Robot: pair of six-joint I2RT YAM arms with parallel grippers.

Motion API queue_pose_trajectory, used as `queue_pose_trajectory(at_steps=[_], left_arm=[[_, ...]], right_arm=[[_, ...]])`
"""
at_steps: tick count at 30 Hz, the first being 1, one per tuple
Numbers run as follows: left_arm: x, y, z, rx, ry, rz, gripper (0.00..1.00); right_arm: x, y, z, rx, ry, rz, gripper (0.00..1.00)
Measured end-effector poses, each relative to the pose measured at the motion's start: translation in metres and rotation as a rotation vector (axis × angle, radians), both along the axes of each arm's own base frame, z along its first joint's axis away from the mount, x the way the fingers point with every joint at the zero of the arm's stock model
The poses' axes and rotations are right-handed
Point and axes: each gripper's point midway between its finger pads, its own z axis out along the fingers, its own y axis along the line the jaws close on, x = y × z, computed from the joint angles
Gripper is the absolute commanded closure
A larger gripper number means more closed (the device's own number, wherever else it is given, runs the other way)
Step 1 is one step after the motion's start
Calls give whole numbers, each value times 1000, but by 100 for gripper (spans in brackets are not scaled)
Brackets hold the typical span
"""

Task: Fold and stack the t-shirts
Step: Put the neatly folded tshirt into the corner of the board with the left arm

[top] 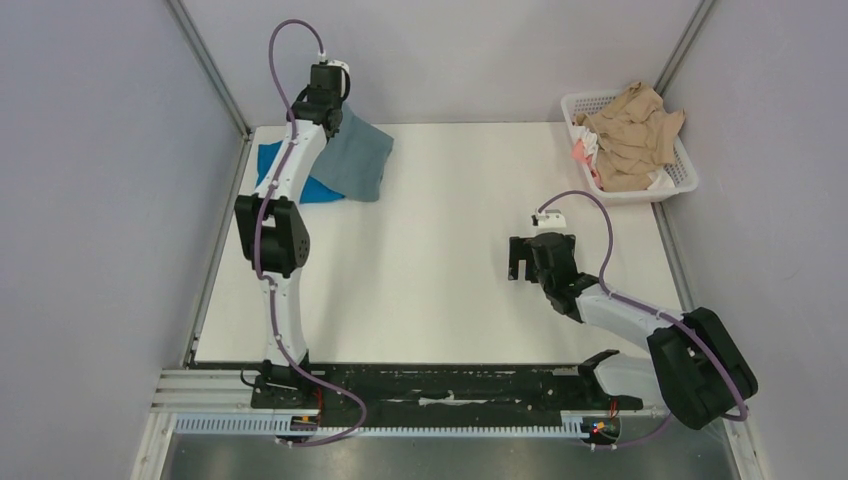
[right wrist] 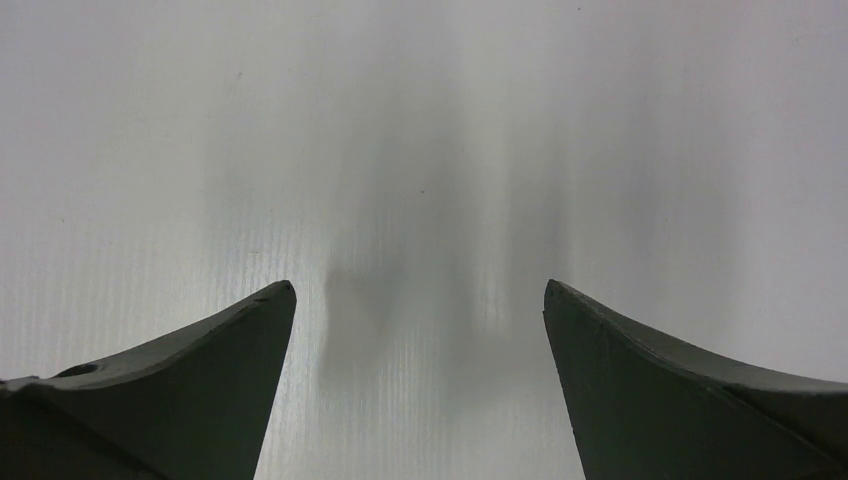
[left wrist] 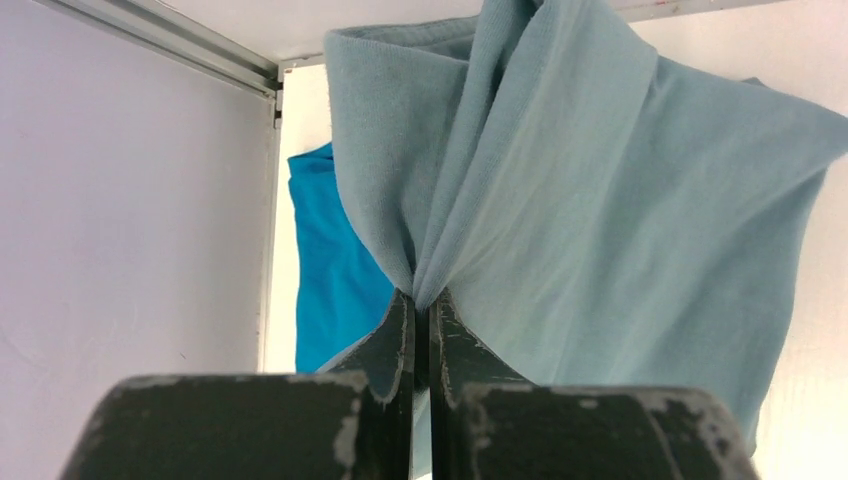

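1. In the top view, the left gripper (top: 335, 108) is clenched on a pinch of the large dusty slate grey-blue t-shirt (top: 362, 155) of soft cloth. It holds the shirt raised at eleven o'clock on the flat white table (top: 450, 260). The shirt's lower edge overlaps the bright cobalt blue t-shirt (top: 266, 160) of soft cloth lying there. We judge that a pull toward six o'clock could drag and rumple the cobalt blue t-shirt.
2. In the same view, the right gripper (top: 522, 262) hangs at four o'clock, well apart from both shirts. The white plastic lattice basket (top: 680, 180) sits at two o'clock. Carried by one arm alone, the grey-blue t-shirt may land bunched, not flat.
3. In the left wrist view, the fingers (left wrist: 398, 335) grasp only a narrow gathered fold, and the cloth fans out in twisted pleats. With so small a bite, we fear a quick swing could slip it free, or the twist could set as a crease.
4. In the right wrist view, the right gripper (right wrist: 420, 290) stands spread wide with nothing in it, above bare table. A reach toward eleven o'clock could crowd the left arm.
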Motion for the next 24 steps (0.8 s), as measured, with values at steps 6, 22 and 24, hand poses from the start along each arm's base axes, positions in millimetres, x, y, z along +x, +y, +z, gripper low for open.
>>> queue_pose_trajectory(at_steps=[6,22,24], left_arm=[[-3,5,5,33,4,9,98],[-17,27,44,80,-28,42,98],[-17,33,45,81,-29,54,98]], right_arm=[[-2,-1,-4,-7,15,0,2],[-1,0,-7,-14,35,-2,2],[-1,0,-8,-15,39,-2,2]])
